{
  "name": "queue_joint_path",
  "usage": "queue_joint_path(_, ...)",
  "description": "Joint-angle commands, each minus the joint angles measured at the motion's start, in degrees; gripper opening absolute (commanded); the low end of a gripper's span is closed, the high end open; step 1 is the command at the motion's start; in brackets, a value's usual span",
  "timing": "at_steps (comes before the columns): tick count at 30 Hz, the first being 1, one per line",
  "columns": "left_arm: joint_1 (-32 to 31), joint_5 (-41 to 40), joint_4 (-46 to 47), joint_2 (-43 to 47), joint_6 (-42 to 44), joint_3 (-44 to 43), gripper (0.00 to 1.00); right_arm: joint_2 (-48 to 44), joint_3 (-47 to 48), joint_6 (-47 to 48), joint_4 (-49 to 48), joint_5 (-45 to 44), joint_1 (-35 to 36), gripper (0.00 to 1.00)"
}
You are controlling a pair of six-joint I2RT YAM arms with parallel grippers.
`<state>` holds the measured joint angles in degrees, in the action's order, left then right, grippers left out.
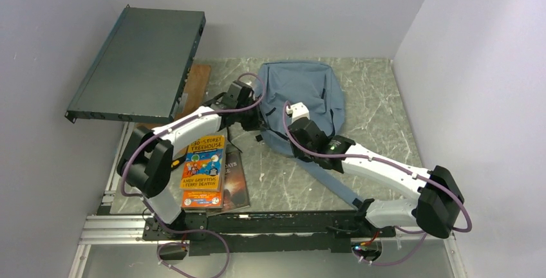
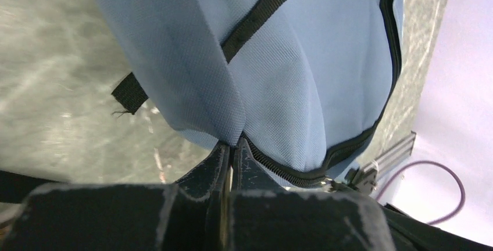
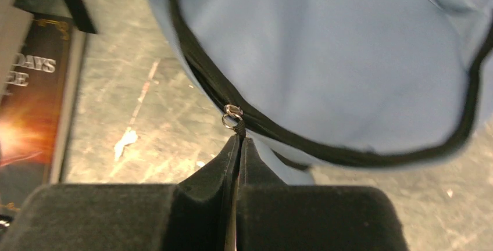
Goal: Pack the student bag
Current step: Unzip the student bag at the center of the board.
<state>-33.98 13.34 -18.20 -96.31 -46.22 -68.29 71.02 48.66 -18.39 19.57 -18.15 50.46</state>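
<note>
Both claws clamped on the student bag point(image 1: 309, 91), up at the bench's point(image 1: 380, 98) twelve o'clock!
Left claw point(image 2: 232, 147) is squeezed tight on a pinch of blue-grey fabric at the bag's eight o'clock edge, right beside the dark zipper line, with a black strap crossing the cloth above. Right claw point(image 3: 239, 139) is closed down at the six o'clock edge, its tips nipping the zipper pull point(image 3: 232, 113) just under its little metal ring. A stack of books point(image 1: 205, 170) sits at the bench's eight o'clock, beside the left arm.
</note>
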Motion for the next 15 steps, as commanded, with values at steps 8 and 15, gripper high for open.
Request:
queue_joint_path(8,9.6,-6.5,3.0,7.9,13.3,1.2,0.0,2.0,-1.6,-14.2,17.8,-15.6,-11.9,0.0)
queue_joint_path(15,10.3,-3.6,3.4,8.7,17.5,2.6,0.0,5.7,1.6,-8.7,12.7,-18.5,-27.5,0.0)
